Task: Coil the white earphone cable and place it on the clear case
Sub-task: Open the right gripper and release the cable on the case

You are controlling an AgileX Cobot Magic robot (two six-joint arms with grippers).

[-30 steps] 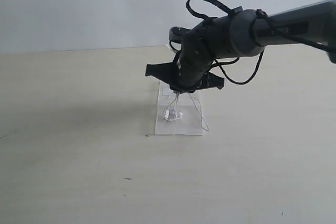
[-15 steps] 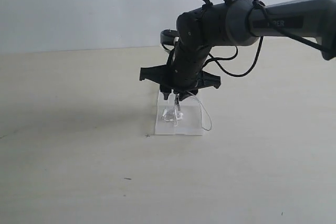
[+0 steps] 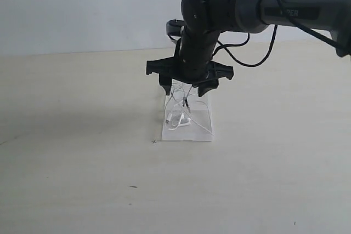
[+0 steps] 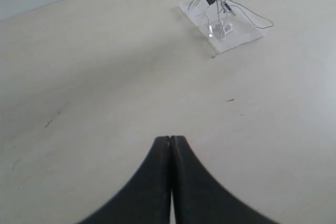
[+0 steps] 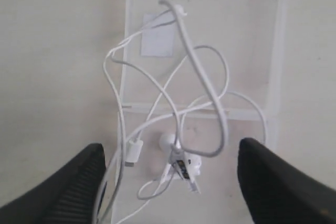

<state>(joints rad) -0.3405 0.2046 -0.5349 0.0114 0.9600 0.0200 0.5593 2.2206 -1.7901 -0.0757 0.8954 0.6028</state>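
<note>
The clear case [image 3: 201, 131] lies flat on the table, its white label [image 5: 157, 38] and hinge line showing in the right wrist view. The white earphone cable [image 3: 178, 119] rests on it in loose tangled loops [image 5: 202, 77], with the earbuds [image 5: 168, 140] and plug [image 5: 134, 150] near the middle. Some loops hang over the case's edge and one stands up towards the camera. My right gripper [image 3: 184, 90] hovers open just above the case, fingers wide on either side of the cable [image 5: 172, 148]. My left gripper [image 4: 170, 139] is shut and empty, far from the case [image 4: 239, 38].
The pale table [image 3: 82, 163] runs out on all sides of the case, with a few small dark specks [image 3: 133, 187]. A pale wall stands behind. The right arm [image 3: 296, 9] reaches in from the upper right.
The right gripper opened its fingers and rose a little. The cable, earlier hanging from it, now lies in loops on the case.
</note>
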